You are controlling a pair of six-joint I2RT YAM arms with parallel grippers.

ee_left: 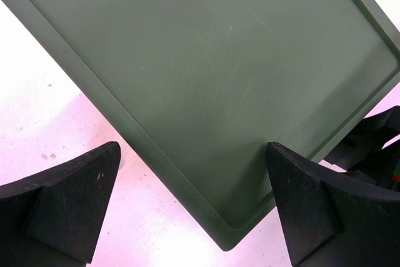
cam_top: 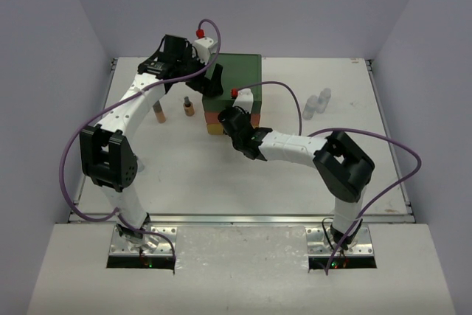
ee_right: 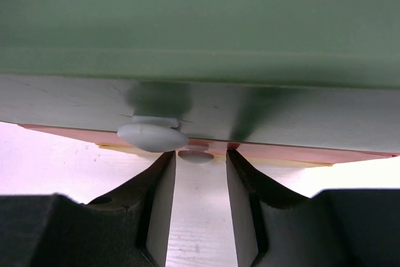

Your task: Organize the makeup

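Peach tubes (cam_top: 158, 114) beside the left gripper (ee_left: 192, 173) look light, tippy: pinch mid-body. Its jaws stand wide over the box (ee_left: 206, 79); right gripper (ee_right: 200, 179), jaws apart, faces a knob (ee_right: 195, 156).

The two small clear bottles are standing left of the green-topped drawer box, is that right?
Not quite. The two small clear bottles stand to the right of the green-topped drawer box, not the left. The top external view shows it.
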